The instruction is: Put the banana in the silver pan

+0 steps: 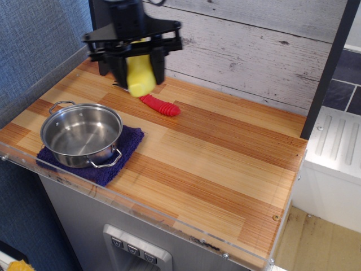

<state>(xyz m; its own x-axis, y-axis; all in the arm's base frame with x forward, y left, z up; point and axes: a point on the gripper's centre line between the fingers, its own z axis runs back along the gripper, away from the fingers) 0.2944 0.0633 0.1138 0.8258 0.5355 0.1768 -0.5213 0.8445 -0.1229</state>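
Observation:
My gripper (pixel 138 76) is shut on the yellow banana (pixel 141 78), which hangs upright between the black fingers, blunt end down, above the back left of the wooden counter. The silver pan (pixel 82 134) sits empty on a dark blue cloth (pixel 127 148) at the front left. The banana is up and to the right of the pan, held well above the counter and behind the pan's far rim.
A red-handled spork (pixel 159 105) lies on the counter just below and behind the held banana. A dark post (pixel 102 39) stands at the back left and a white plank wall (pixel 254 39) runs along the back. The counter's clear front edge (pixel 169 217) is near.

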